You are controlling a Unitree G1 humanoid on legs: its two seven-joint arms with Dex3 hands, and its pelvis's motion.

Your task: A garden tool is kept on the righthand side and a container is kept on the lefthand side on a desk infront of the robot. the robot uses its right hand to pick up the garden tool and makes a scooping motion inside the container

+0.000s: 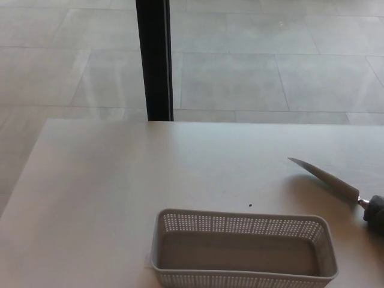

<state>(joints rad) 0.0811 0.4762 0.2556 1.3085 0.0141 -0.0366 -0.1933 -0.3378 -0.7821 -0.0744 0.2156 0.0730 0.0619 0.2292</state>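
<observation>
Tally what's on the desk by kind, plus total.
Garden tool, grey blade, dark handle cut off by the picture's right edge: 1
Perforated grey container, nothing visible inside: 1
Tiny dark speck on the desk: 1
Robot hands in view: 0
Total on the desk: 3

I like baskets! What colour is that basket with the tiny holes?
The basket is grey, with rows of little holes along its walls. The head view shows it best.
</observation>
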